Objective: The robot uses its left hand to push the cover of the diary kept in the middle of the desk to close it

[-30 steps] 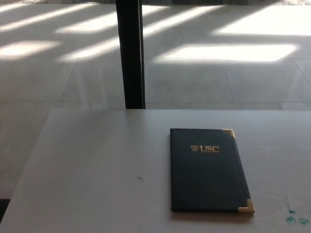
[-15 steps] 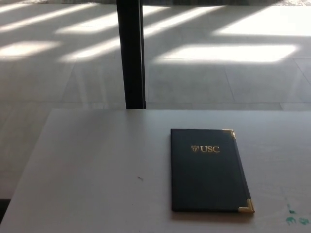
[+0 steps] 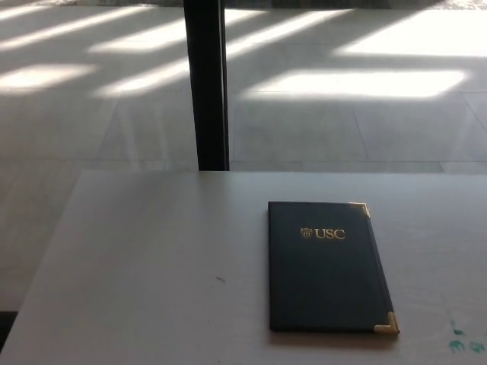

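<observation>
A dark diary (image 3: 326,266) lies flat and closed on the white desk (image 3: 152,258), right of the desk's middle. Its cover shows gold "USC" lettering (image 3: 323,233) and gold corner pieces at the top right and bottom right. Neither of my hands shows anywhere in the head view.
A black vertical post (image 3: 206,84) stands just behind the desk's far edge. Beyond it lies a tiled floor with bright sunlit bands. Small green marks (image 3: 464,342) dot the desk at the bottom right. The desk's left edge runs diagonally toward the bottom left.
The whole picture has drifted a couple of pixels to the right, so the camera moved slightly. The diary stays closed and in place.
</observation>
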